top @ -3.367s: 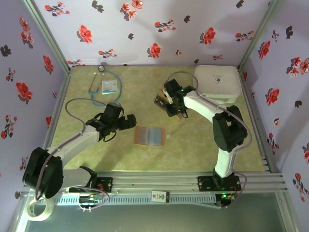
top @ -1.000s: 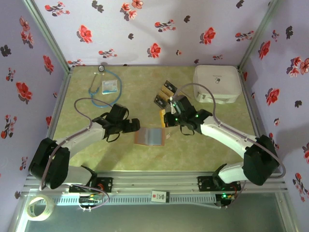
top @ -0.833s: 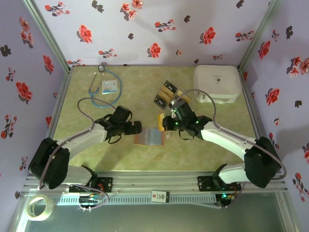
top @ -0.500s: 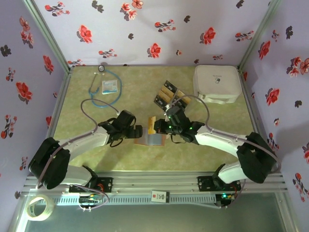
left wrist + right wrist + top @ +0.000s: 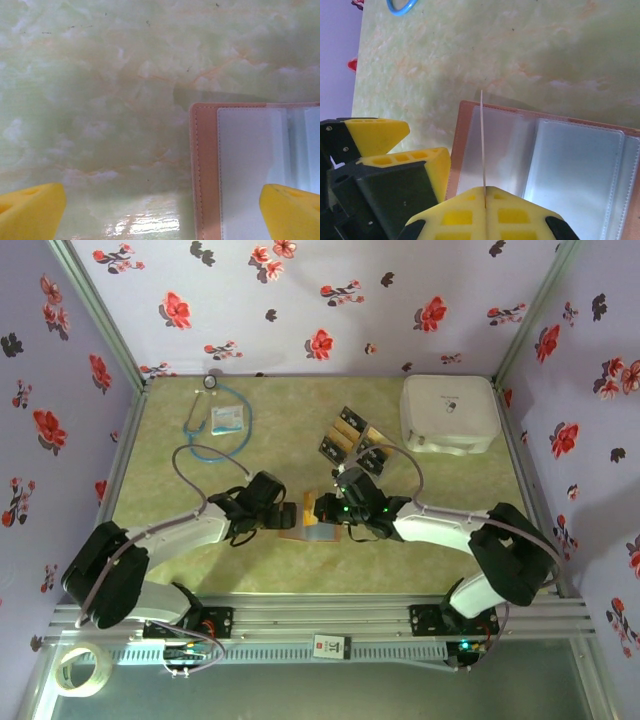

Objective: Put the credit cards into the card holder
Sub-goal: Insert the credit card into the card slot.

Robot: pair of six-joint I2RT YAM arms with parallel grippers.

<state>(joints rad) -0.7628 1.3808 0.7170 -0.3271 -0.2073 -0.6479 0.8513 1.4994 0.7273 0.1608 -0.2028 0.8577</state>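
The reddish-brown card holder (image 5: 318,530) lies open on the table, its clear greyish slots facing up (image 5: 555,160). My right gripper (image 5: 328,508) hangs over its left half, shut on a tan credit card (image 5: 318,506). That card shows edge-on (image 5: 483,140) above the left pocket. My left gripper (image 5: 284,515) is open at the holder's left edge (image 5: 202,170). One yellow finger (image 5: 30,207) is over bare table and the other (image 5: 292,207) over the holder's inside. Several more credit cards (image 5: 350,435), tan and black, lie behind in a loose pile.
A big white case (image 5: 450,412) stands at the back right. A blue stethoscope (image 5: 200,425) and a white-blue packet (image 5: 228,419) lie at the back left. A tape roll (image 5: 80,670) sits off the table at the near left.
My right gripper carried a tan card from the pile down and left to over the holder. My left gripper slid right up to the holder's left edge.
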